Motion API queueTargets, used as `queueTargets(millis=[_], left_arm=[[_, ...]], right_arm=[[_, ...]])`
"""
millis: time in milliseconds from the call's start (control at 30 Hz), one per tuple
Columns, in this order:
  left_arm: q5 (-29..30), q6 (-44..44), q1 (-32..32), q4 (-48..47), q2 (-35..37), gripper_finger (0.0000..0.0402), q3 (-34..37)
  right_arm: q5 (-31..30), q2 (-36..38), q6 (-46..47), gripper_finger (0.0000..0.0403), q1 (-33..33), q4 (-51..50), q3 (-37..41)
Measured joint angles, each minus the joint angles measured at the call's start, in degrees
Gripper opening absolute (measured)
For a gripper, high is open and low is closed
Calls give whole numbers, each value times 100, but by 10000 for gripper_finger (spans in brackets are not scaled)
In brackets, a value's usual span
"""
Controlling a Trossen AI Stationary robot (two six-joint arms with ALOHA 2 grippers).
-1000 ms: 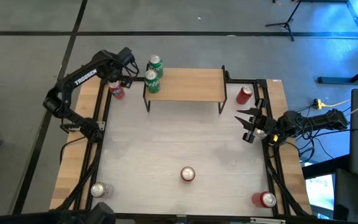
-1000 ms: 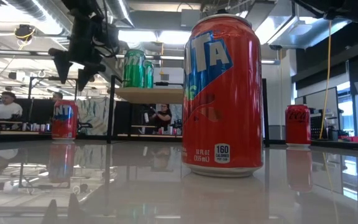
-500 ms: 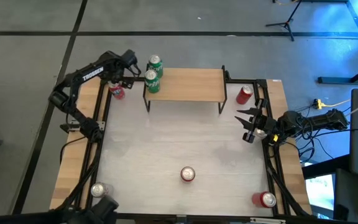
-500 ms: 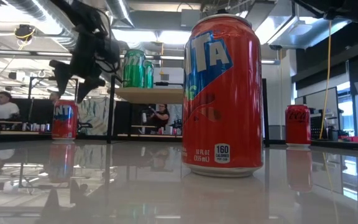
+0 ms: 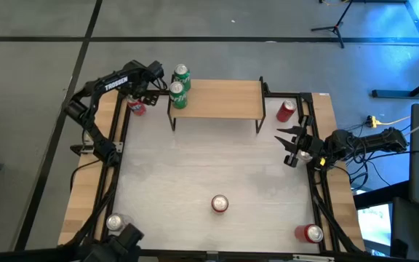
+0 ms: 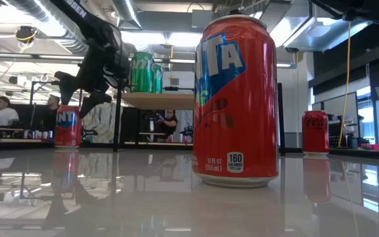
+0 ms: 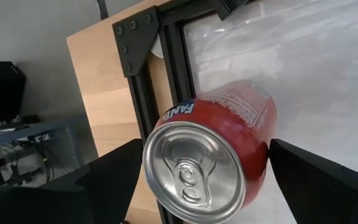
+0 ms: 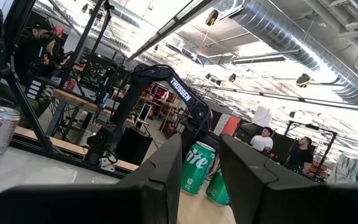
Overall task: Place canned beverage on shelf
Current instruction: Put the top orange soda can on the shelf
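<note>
The low rectangular light-wood shelf (image 5: 217, 99) on thin black metal legs stands at the far edge of the glossy, pale table (image 5: 209, 164), whose surface mirrors the cans in the low view. Two green aluminium cans (image 5: 180, 86) stand upright at the shelf's left end, one just behind the other. Just beside that end, down on the table top, an orange-red Fanta can (image 7: 213, 152) stands upright, its brushed silver lid and pull tab facing the left wrist camera.

The left gripper (image 5: 138, 95) hangs over this can, the arm reaching up along the table's left side and bending in at the elbow. Its two dark fingers (image 7: 114, 180) stand wide on either side of the can, apart from its wall.

The right gripper (image 5: 288, 145) waits near the table's right edge, pointed toward the middle, its fingers set narrow and empty.

Another orange-red can (image 6: 237, 99) stands upright at the table's middle front. A red cola can (image 5: 286, 110) stands right of the shelf. One silver-topped can (image 5: 115, 222) and one red can (image 5: 311, 233) sit at the near corners.
</note>
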State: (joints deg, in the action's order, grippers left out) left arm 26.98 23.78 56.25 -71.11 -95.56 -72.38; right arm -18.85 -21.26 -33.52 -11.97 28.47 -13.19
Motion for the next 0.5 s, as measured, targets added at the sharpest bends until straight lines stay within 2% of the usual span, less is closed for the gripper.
queueTargets(millis=[167, 500], left_arm=[[-135, -30, 1, -1, -63, 337, -3], [-852, -30, 122, 7, -71, 337, -7]], right_arm=[[-1, 0, 0, 105, -1, -1, 0], [0, 0, 0, 105, 0, -7, 0]])
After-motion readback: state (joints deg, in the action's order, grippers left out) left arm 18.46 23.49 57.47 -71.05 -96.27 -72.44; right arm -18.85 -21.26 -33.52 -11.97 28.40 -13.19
